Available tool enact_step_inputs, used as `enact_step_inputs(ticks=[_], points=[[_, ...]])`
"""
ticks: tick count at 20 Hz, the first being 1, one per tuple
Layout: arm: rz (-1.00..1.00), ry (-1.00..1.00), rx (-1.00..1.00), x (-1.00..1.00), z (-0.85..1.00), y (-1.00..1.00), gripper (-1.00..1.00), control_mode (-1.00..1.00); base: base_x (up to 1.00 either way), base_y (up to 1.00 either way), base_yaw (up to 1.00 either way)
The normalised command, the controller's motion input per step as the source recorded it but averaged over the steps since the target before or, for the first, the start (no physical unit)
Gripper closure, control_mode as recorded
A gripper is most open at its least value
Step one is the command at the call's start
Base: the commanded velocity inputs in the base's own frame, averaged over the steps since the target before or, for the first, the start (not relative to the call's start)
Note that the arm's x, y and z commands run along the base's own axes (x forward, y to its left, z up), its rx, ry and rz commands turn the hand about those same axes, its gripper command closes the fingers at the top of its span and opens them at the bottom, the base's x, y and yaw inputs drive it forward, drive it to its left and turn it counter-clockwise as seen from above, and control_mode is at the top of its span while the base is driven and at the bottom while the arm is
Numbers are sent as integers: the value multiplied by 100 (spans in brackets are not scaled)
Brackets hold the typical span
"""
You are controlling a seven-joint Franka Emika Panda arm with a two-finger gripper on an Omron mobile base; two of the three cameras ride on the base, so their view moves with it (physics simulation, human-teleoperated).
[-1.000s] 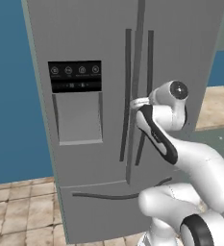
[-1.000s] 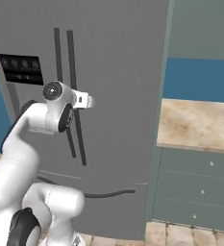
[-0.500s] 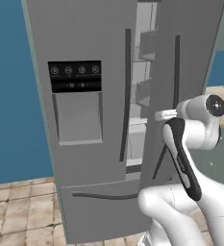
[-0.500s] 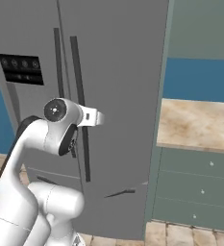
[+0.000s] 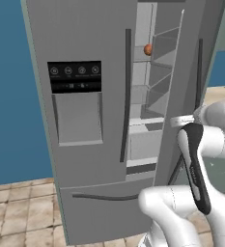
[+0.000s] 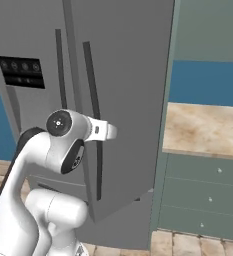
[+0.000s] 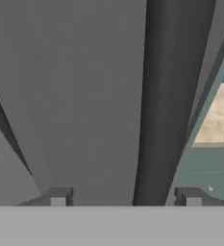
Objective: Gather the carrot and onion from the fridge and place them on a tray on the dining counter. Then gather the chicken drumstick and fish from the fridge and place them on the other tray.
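Note:
The grey fridge [image 5: 90, 120] has its right door [image 6: 123, 100] swung partly open, and bare shelves show through the gap. On an upper shelf sits a small round orange-brown thing [image 5: 147, 49]; I cannot tell whether it is the onion. My gripper [image 7: 125, 197] is open at the door's dark vertical handle [image 7: 164, 110], which runs up between the spread fingertips [image 7: 58, 196]. The white hand [image 6: 104, 131] sits against that handle at mid height. The carrot, chicken drumstick, fish and trays are out of view.
The left fridge door [image 5: 75, 96] is shut and carries a dispenser panel. Right of the fridge a beige counter [image 6: 208, 127] tops grey-green drawers [image 6: 203, 200]. The floor [image 5: 17, 212] is tiled. My own arm stands close to the open door's edge.
The right fridge door has swung out wider, with my hand following it to the right. The jaws, shut on the handle a second ago, have spread apart.

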Motion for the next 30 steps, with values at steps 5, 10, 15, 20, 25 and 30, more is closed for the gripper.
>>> enact_step_inputs(ticks=[5,10,15,20,25,30], points=[[-7,0,0,-100,79,2,-100,-100,0,0,0],[-2,0,-2,-82,79,3,-100,-100,0,0,0],[-2,2,-9,-47,51,54,-100,-100,0,0,0],[0,9,-23,1,41,94,-100,-100,0,0,0],[0,11,-30,32,25,91,-100,-100,0,0,0],[-5,13,-22,53,-11,45,-100,-100,0,0,0]])
